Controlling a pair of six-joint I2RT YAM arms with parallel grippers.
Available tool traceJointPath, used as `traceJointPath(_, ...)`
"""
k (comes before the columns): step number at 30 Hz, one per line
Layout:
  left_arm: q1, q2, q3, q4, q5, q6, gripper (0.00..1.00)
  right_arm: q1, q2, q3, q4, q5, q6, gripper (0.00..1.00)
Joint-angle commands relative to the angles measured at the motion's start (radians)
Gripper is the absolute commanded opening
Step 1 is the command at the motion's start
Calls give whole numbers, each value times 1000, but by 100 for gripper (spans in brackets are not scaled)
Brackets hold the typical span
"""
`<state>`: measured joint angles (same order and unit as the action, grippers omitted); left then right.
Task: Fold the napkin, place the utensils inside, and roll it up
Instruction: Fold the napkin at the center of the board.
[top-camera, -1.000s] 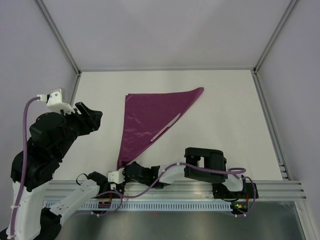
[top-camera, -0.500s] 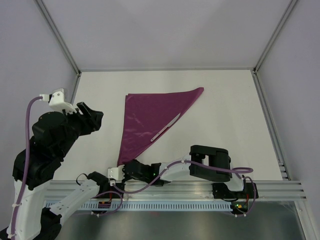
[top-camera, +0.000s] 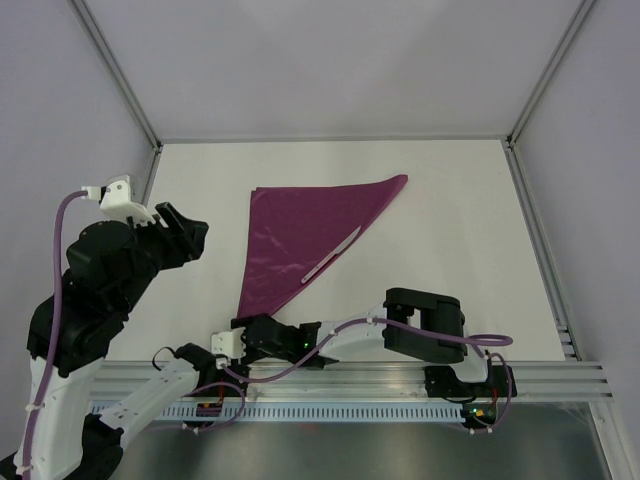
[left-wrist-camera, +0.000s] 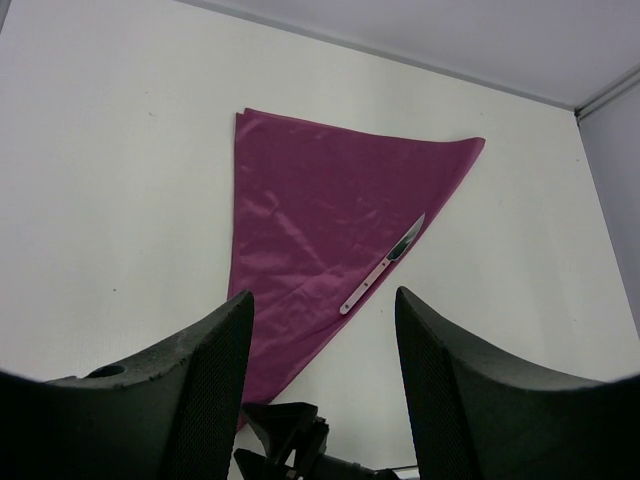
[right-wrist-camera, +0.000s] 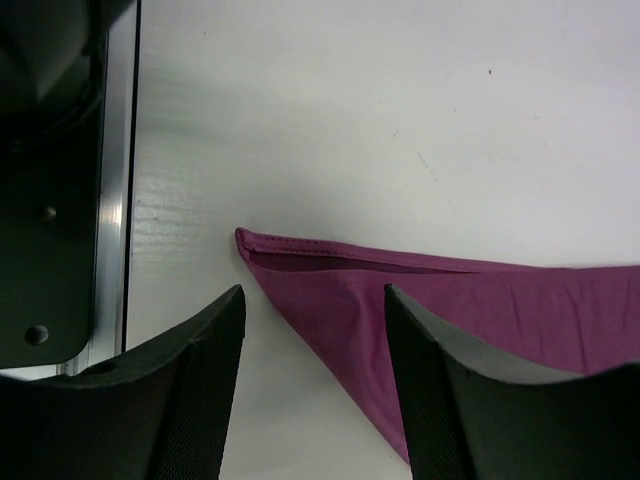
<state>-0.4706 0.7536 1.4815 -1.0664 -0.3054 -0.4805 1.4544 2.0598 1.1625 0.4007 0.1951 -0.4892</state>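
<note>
Count from where I stand:
- One napkin, plum-purple, single triangle mid-table.
- One utensil seen, slim pale piece on napkin's right edge.
- Two robot arms at near edge: left arm, right arm.
- Two grippers: left gripper, right gripper; two dark fingers each, four total.
- Two purple cables, one per arm.
- One white table.

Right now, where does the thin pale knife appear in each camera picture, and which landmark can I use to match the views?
Top external: the knife lies near the centre, slanted along the right edge of the napkin.
Left wrist: just right of centre, along that same edge.
Right wrist: not in it.
Shared landmark: the napkin's narrow near corner, which shows in both wrist views.
</note>
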Motion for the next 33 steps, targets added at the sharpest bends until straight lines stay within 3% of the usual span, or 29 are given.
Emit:
traceJointPath(1, 3, 13, -6, 28, 26, -13, 63, -3, -1, 60, 6, -34, 21, 64)
traceJointPath(16, 3, 23, -23, 31, 22, -3, 63, -35, 86, 131, -43, -112, 60, 67)
traceJointPath(24, 3, 23, -36, 37, 22, 2, 63, -45, 106, 137, -45, -111, 60, 49)
traceJointPath(29, 3, 23, -43, 40, 22, 2, 63, -52, 102, 151, -57, -108, 60, 31)
traceJointPath(33, 3, 24, -44, 48, 22, 3, 64, -60, 89, 158, -71, -105, 61, 27)
